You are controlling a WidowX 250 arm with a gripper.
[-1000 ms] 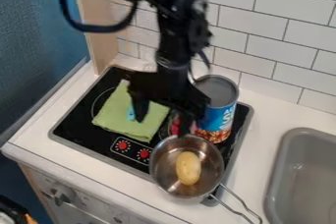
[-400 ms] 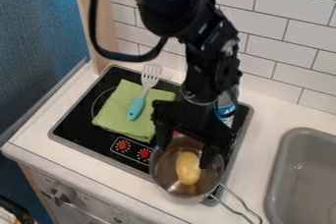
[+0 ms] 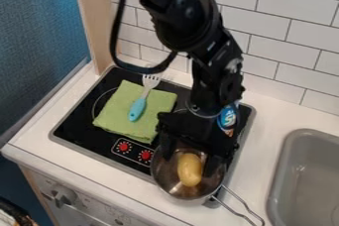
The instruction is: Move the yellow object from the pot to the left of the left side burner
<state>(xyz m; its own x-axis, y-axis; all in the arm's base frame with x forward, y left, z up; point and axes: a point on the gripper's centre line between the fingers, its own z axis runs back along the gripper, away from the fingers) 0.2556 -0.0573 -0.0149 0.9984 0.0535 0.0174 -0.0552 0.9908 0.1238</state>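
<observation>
There is one pot and one yellow object, with one green cloth, one turquoise-handled fork and one can. Count also one stove top, two red knobs, one grey knob, one sink and one worktop.

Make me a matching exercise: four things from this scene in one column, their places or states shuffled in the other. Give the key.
1. Yellow object
2. Green cloth
3. Fork
4. Gripper

A. Lying partly on the green cloth
B. Open, one finger on either side of the yellow object
C. Resting in the pot
D. Spread on the black stove

Pairs: 1-C, 2-D, 3-A, 4-B
</observation>
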